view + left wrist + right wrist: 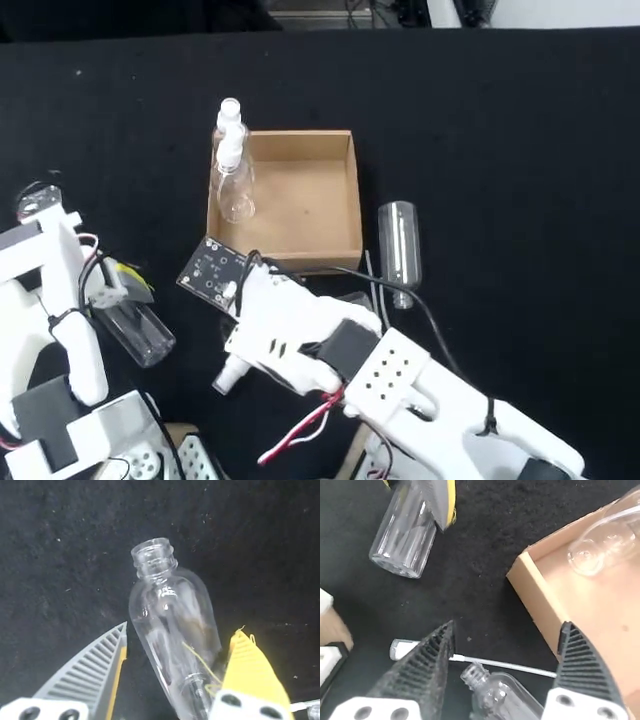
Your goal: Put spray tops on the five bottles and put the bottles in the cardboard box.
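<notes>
Surface: matte black cloth [520, 150] with fine lint specks, covering the whole table; past its far edge is a pale strip of room [560, 12]. Near left: white plastic left arm [50, 300]. The left gripper [181, 629] has ribbed wedge fingers, one grey and one yellow, standing apart and straddling a clear open-necked bottle [172, 630] with a threaded rim. The bottle lies on the cloth, touching the yellow finger, with a gap on the grey side. Centre: shallow square cardboard box [300, 215] with a plain brown floor. Two capped bottles [236, 190] of clear plastic with white tops stand along its left wall, and one top pokes out over the far-left corner. Just near the box is a small black circuit board [212, 272] on the white right arm [420, 390], with red and black leads trailing from it. The right gripper [508, 625] has black ribbed fingers spread wide, gripping nothing. Between them lie a second uncapped bottle [497, 697] and a white spray top [400, 649], its thin dip tube running along the cloth. Right of the box, just beside its wall but apart, a clear cylindrical bottle [400, 245] lies on its side with its neck toward the near edge.
</notes>
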`<action>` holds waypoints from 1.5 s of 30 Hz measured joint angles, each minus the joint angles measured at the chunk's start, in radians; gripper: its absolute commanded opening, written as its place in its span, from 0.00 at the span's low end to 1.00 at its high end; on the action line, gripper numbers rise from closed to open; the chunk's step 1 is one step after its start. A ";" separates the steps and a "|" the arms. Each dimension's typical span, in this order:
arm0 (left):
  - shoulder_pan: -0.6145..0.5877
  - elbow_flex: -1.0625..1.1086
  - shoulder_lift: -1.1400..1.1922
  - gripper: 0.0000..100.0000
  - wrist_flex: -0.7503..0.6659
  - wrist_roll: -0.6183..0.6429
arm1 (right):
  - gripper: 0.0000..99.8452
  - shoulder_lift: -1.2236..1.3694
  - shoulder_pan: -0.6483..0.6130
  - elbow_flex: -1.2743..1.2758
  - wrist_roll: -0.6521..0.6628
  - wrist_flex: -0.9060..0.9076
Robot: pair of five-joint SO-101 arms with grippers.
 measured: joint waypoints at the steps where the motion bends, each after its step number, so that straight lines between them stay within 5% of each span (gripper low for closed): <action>1: 0.002 0.025 0.000 0.19 -0.018 -0.008 | 0.29 0.000 -0.009 0.011 0.000 0.000; 5: 0.023 0.068 0.000 0.02 -0.052 -0.043 | 0.29 0.000 -0.035 0.020 0.000 0.000; 13: 0.029 -0.012 0.000 0.03 0.002 -0.101 | 0.29 0.000 -0.041 0.020 0.000 0.000; 18: -0.060 -0.172 0.000 0.03 0.071 -0.385 | 0.29 0.000 -0.040 0.020 0.000 0.000; 25: -0.422 -0.256 0.000 0.03 0.077 -0.907 | 0.29 0.000 -0.041 0.020 0.000 0.000; 30: -0.606 -0.256 0.000 0.05 0.083 -1.108 | 0.29 0.000 -0.041 0.020 0.000 0.000; 36: -0.655 -0.196 0.000 0.22 0.074 -1.209 | 0.29 0.000 -0.041 0.020 0.000 0.000; 45: -0.657 -0.061 0.000 0.23 -0.124 -1.252 | 0.29 0.000 -0.041 0.020 0.000 0.000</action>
